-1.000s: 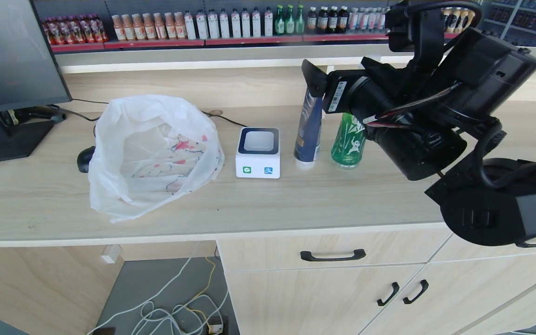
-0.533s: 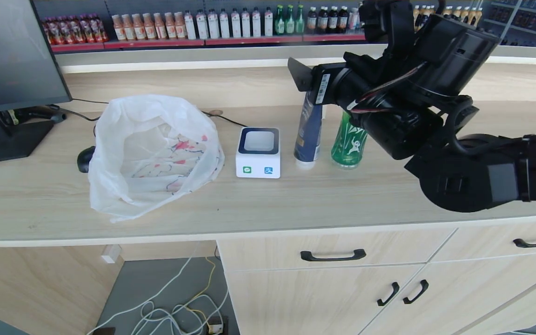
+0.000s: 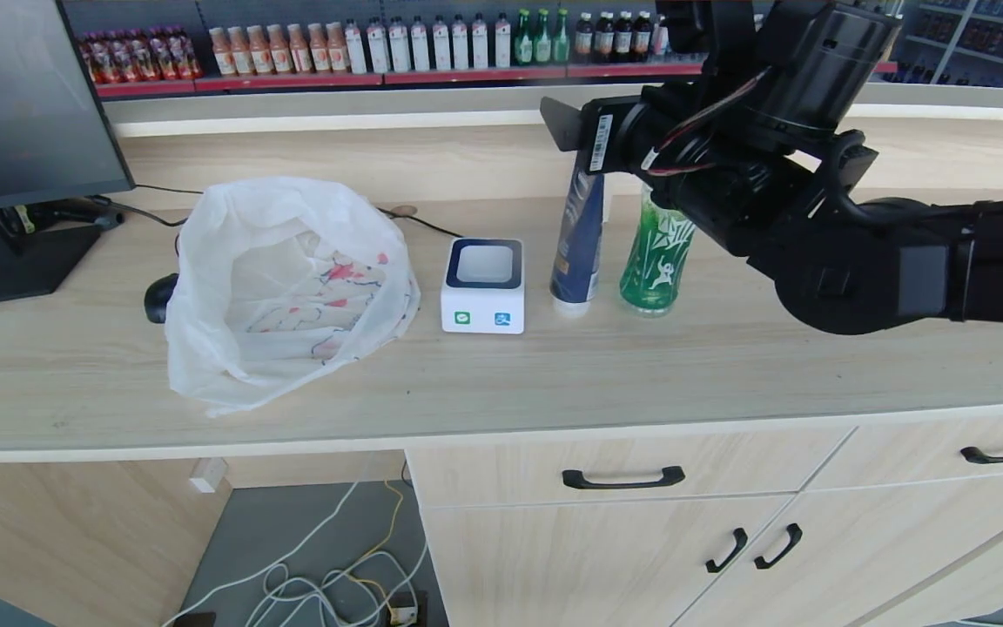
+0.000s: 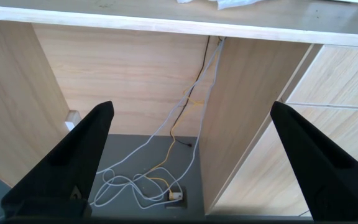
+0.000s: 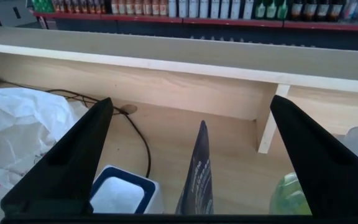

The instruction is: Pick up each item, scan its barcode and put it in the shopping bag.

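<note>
A dark blue tube (image 3: 578, 244) stands upright on the wooden counter (image 3: 554, 374), with a green bottle (image 3: 656, 257) just to its right. The white scanner box (image 3: 483, 285) sits left of the tube. Further left lies the open white shopping bag (image 3: 279, 287). My right gripper (image 3: 575, 131) hovers at the tube's top end, open. In the right wrist view the tube (image 5: 197, 177) stands between and beyond the spread fingers of the right gripper (image 5: 191, 102), with the green bottle (image 5: 291, 199) beside it. My left gripper (image 4: 191, 106) hangs open in front of the counter edge, holding nothing.
A monitor (image 3: 23, 104) and a black mouse (image 3: 158, 298) occupy the counter's left end. A raised ledge (image 3: 336, 122) runs behind the items, with bottle shelves (image 3: 432, 43) beyond. Drawers (image 3: 623, 477) sit under the counter. Cables (image 4: 154, 180) lie on the floor.
My right arm has swung left and further over the counter. The tube, bottle, scanner and bag have not moved.
</note>
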Tool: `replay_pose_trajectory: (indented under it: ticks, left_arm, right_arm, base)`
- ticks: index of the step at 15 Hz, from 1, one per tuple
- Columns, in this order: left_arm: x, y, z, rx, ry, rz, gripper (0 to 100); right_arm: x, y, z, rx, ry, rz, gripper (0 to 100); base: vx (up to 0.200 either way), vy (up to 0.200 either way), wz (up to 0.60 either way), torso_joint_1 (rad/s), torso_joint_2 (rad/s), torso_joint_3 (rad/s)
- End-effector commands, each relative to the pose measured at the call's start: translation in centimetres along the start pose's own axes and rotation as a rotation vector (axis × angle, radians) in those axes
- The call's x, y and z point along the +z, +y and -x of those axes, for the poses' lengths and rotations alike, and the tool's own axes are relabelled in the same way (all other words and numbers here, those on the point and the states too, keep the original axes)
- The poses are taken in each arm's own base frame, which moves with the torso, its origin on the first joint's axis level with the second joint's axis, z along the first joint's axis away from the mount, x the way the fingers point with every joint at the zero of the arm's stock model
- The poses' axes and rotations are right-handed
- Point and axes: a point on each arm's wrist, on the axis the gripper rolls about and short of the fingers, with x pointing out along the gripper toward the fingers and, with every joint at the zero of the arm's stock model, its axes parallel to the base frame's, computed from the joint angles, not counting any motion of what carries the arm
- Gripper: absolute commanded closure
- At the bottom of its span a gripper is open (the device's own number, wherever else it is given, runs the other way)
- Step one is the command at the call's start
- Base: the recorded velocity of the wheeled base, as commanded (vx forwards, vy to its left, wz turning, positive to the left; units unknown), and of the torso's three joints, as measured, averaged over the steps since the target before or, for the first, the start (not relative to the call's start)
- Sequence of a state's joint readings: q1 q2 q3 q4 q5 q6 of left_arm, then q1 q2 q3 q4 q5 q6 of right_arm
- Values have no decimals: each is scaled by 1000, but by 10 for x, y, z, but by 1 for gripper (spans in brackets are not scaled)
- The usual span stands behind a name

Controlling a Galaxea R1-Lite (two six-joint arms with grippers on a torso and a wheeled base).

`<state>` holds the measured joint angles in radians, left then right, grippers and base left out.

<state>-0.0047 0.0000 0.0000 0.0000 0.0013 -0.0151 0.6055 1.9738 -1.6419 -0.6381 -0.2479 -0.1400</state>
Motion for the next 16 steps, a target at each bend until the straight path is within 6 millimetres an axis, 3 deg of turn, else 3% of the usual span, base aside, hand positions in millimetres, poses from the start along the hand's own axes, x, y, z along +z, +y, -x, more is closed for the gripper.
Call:
replay_pose_trajectory:
  ticks: [1,7,16]
  left_arm:
    - [0,0,0,0,2,0,0]
    - [0,0,0,0,2,0,0]
    - [0,0,0,0,2,0,0]
  right_arm:
    - [-4,2,-4,9,3,-6,0]
    - [-18,7,-12,39,14,-26,0]
    - [-23,6,-10,0,15,-28,0]
  base:
    - [0,0,0,0,0,0]
    - [0,0,0,0,0,0]
    - [0,0,0,0,0,0]
